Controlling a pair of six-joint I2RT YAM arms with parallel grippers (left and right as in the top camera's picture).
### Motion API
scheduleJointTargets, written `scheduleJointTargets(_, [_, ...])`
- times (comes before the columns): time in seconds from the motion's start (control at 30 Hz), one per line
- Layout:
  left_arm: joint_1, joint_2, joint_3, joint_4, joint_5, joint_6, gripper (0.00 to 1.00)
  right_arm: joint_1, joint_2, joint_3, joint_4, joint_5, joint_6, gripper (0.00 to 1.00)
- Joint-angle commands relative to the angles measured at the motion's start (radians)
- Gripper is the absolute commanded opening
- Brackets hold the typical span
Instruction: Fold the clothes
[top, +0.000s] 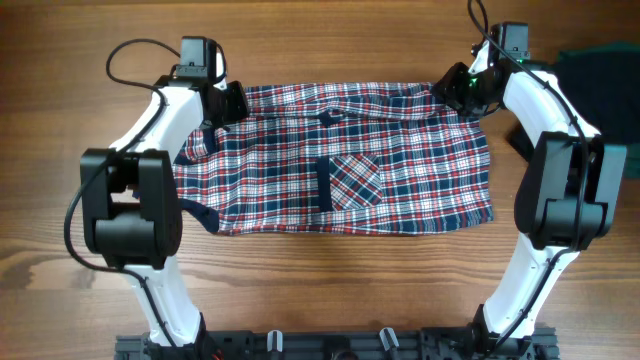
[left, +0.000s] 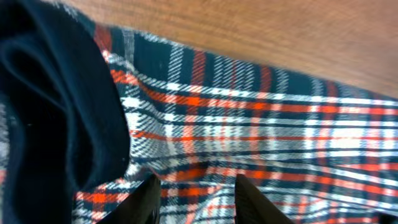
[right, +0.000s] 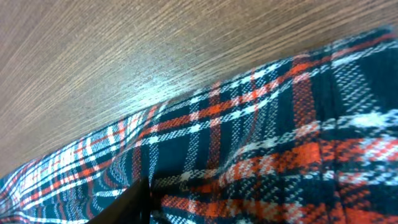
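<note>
The clothes here are chiefly a red, navy and white plaid shirt (top: 400, 170) spread flat across the table, chest pocket (top: 355, 180) up. My left gripper (top: 228, 103) is at its far left corner. In the left wrist view the two fingers (left: 148, 202) stand apart over puckered plaid (left: 261, 124), beside a thick navy fold (left: 50, 112). My right gripper (top: 458, 88) is at the far right corner. In the right wrist view bunched plaid (right: 261, 149) fills the jaws; one finger (right: 134, 202) shows and cloth hides the other.
A dark garment (top: 600, 70) lies at the table's far right, behind the right arm. Bare wood (top: 330, 40) runs along the far edge past the shirt. The arms' bases stand at the near edge (top: 330, 345).
</note>
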Motion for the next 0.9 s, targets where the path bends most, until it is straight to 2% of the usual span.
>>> scheduleJointTargets(0.0, [0.006, 0.057, -0.008, -0.002, 0.016, -0.002, 0.39, 0.004, 0.015, -0.002, 0.008, 0.009, 0.004, 0.43])
scheduleJointTargets(0.4, [0.01, 0.061, -0.008, 0.118, 0.012, -0.051, 0.41, 0.004, 0.015, -0.002, 0.011, 0.008, 0.003, 0.43])
scheduleJointTargets(0.43, [0.01, 0.061, -0.008, 0.129, 0.012, -0.051, 0.36, 0.004, 0.015, -0.002, 0.011, 0.008, 0.003, 0.38])
scheduleJointTargets(0.5, [0.01, 0.064, -0.008, 0.155, 0.012, -0.05, 0.19, 0.004, 0.015, -0.002, 0.019, 0.009, 0.003, 0.27])
scheduleJointTargets(0.53, [0.01, 0.066, -0.008, 0.175, 0.012, -0.051, 0.05, 0.004, 0.015, -0.002, 0.025, 0.009, 0.007, 0.15])
scheduleJointTargets(0.57, [0.01, 0.068, -0.008, 0.19, 0.012, -0.051, 0.04, 0.004, 0.015, -0.002, 0.031, 0.009, 0.011, 0.07])
scheduleJointTargets(0.6, [0.01, 0.069, -0.008, 0.203, 0.012, -0.05, 0.04, 0.004, 0.015, -0.002, 0.039, 0.01, 0.027, 0.04])
scheduleJointTargets(0.87, [0.015, 0.069, -0.008, 0.385, 0.011, -0.05, 0.04, 0.004, 0.015, -0.002, 0.243, 0.005, 0.079, 0.04])
